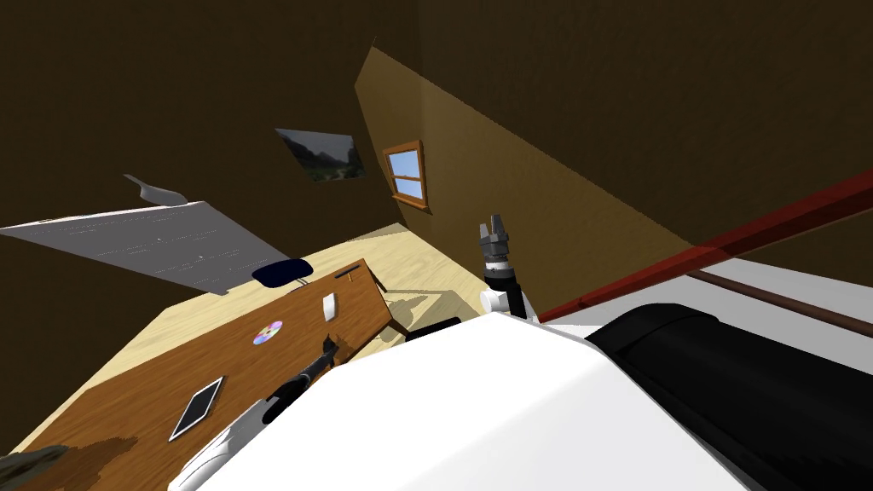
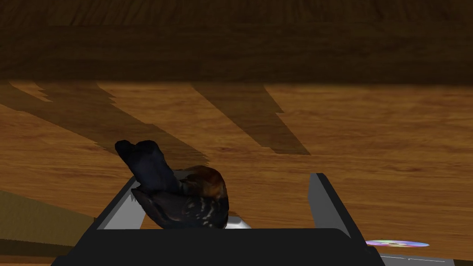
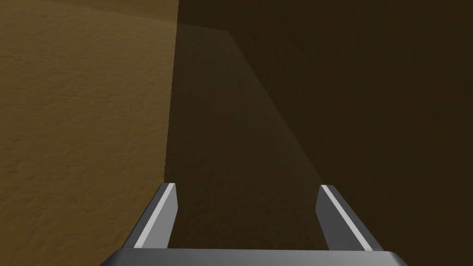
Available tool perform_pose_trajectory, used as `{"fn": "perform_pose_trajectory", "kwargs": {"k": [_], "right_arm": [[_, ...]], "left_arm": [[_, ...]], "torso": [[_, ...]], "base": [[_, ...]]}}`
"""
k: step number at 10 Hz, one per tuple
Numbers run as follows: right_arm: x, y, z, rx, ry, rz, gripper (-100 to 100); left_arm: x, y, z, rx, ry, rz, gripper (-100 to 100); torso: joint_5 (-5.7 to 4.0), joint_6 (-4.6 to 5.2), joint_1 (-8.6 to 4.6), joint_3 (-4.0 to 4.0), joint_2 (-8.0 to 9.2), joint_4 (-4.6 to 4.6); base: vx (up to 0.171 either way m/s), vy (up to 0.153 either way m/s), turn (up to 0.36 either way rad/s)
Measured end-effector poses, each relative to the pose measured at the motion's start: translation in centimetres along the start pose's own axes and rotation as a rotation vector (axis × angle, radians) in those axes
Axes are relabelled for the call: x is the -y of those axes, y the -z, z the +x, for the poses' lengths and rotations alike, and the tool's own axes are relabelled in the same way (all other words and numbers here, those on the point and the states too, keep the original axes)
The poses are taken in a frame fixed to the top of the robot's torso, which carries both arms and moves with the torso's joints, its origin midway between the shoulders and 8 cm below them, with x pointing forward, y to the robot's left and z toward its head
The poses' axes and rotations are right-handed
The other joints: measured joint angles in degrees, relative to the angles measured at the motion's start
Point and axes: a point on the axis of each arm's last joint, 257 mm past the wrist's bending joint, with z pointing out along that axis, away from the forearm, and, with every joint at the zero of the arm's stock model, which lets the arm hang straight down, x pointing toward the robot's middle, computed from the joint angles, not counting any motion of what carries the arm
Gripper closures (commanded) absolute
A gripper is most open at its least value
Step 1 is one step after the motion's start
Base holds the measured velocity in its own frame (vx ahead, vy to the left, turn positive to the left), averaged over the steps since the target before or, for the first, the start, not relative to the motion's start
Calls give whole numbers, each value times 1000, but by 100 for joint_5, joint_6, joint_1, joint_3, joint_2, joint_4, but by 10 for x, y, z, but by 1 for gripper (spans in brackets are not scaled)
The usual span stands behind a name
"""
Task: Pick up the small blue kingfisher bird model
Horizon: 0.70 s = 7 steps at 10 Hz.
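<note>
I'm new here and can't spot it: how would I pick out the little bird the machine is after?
Find the wooden desk, then the left gripper reaching across it. The bird sits between its open fingers: small, rounded, dark blue with a brown patch, unlike the flat shiny disc nearby.

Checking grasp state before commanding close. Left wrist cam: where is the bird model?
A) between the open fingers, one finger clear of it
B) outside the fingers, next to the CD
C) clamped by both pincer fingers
A: the bird model sits between the left pincer's open fingers, close by one, with bare desk showing before the other.
</note>
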Motion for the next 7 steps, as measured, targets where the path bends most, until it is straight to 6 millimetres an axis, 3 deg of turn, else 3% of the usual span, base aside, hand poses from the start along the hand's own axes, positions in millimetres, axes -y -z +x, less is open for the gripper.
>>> {"fn": "perform_pose_trajectory", "kwargs": {"k": [7], "right_arm": [[0,0,0,0,0,0,0]], "left_arm": [[-4,3,4,0,2,-5,-100]], "torso": [[0,-1,-1,-3,-5,-2]], "base": [[2,-2,6]]}}
